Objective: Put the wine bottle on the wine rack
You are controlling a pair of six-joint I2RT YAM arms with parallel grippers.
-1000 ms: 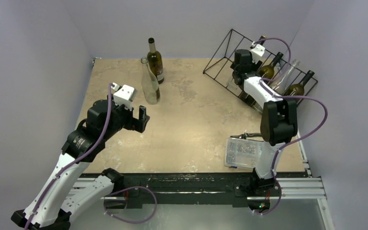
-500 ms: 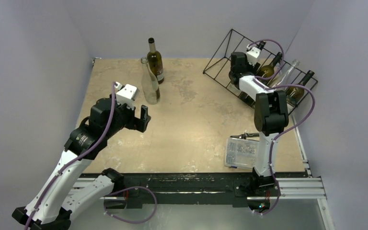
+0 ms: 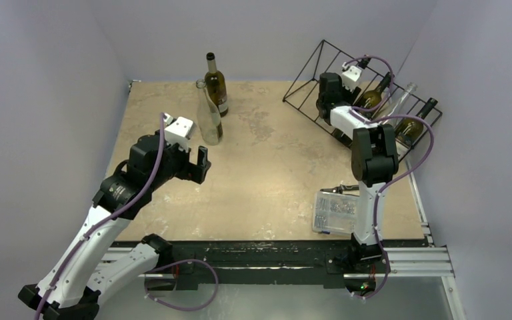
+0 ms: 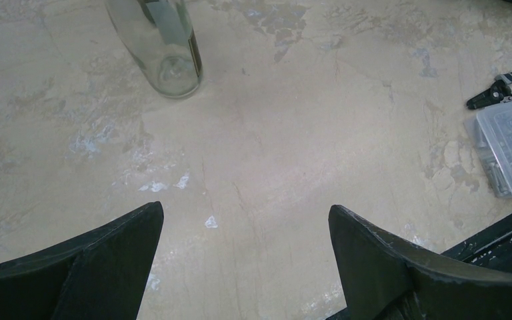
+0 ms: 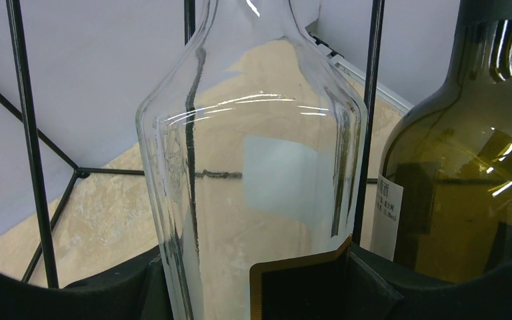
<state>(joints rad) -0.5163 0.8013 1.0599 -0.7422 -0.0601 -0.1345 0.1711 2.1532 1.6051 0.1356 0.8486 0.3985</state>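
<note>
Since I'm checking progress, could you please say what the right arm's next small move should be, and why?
Probably open the right end effector: it clasps the clear bottle, which already sits between bars of the wine rack, beside a dark bottle.

The black thin-wire wedge rack sits far right, a clear square-shouldered glass bottle between 2 of its bars. Far centre, the clear round bottle stands before the dark glass bottle.

left end effector spread wide — right end effector clamped, arm outstretched.
</note>
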